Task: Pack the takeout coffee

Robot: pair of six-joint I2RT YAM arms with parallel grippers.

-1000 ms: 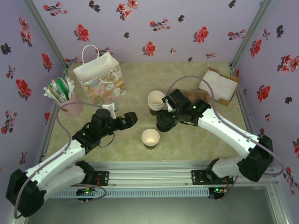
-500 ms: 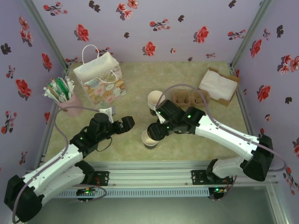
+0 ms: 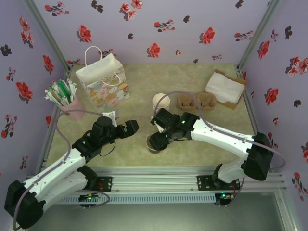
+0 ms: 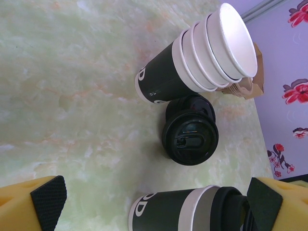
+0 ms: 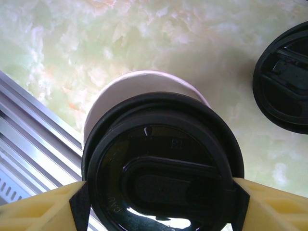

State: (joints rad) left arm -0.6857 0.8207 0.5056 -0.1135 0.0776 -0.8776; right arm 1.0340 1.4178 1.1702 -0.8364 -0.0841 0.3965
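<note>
Right wrist view: right gripper (image 5: 159, 208), jaws part-spread, clamped on black lid (image 5: 161, 159) at the mouth of the takeout coffee cup (image 5: 144, 79); whether seated, cannot tell. Cup stands upright on table (image 5: 216, 53), front centre. Left gripper (image 3: 132, 126): jaws wide, empty, near cup, apart. Cup stack (image 4: 202, 57) and loose lids (image 4: 190, 137) beyond.

- Pale green marbled table (image 3: 159, 79).
- Far left: gift bag (image 3: 102, 83), pink pot of sticks (image 3: 73, 109).
- Centre: cup stack (image 3: 160, 102), black lids (image 4: 190, 139) beside it, lone cup (image 4: 173, 211) nearer.
- Far right: cardboard carrier (image 3: 196, 100), napkin tray (image 3: 225, 89).
</note>
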